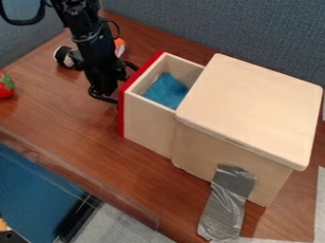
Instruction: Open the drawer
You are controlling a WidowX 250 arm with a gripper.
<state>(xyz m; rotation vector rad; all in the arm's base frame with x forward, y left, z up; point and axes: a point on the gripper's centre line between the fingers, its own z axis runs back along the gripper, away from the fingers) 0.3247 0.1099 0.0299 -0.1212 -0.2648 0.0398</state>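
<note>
The black gripper (125,85) is at the outer side of the drawer's red front, left of the wooden box (254,109). Its two fingers are nearly closed, their tips close to the red panel; whether they touch it or a handle I cannot tell. The drawer (149,121) sticks out to the left from under the box's lid, so its inside shows. A blue cloth (166,91) lies in it.
A red strawberry toy (5,87) sits at the left edge. Behind the arm are a black-and-white object (64,56) and an orange one (119,46). Grey tape (227,204) runs from the box onto the table (76,118). A clear-walled blue tray (32,190) is at lower left.
</note>
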